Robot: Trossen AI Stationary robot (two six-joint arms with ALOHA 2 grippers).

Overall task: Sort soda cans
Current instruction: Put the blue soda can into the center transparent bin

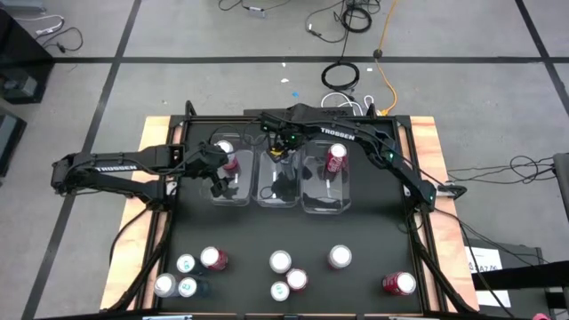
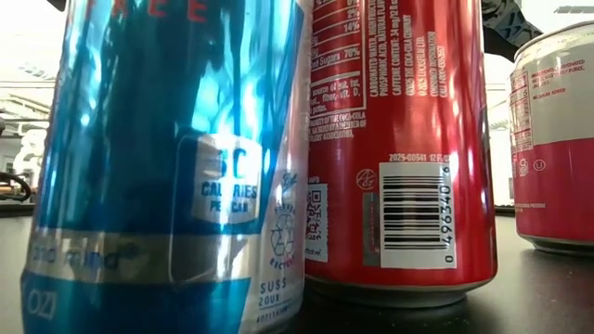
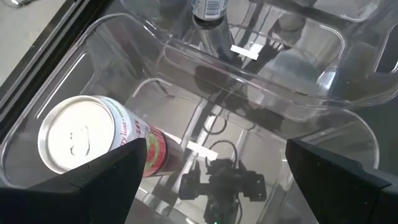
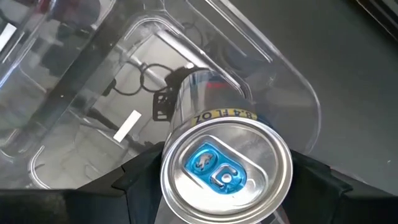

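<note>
Three clear bins stand in a row mid-table. A pinkish-red soda can stands upright in the left bin. My left gripper hovers open above that bin and touches nothing. A red can stands in the right bin. My right gripper reaches over the middle bin, shut on a silver-blue can with a blue tab. Several more cans stand along the table's near edge. My right gripper pinches the silver-blue can at its upper end, just under the top rim, one finger on each side. The fingers come from above, pointing down. The can is upright inside the middle bin. Whether its bottom rests on the bin floor I cannot tell.
In the low view a blue-silver can, a red can and a pink-and-white can stand close to the near edge. Bare black table lies between the bins and the near cans. Cables lie on the floor beyond the table.
</note>
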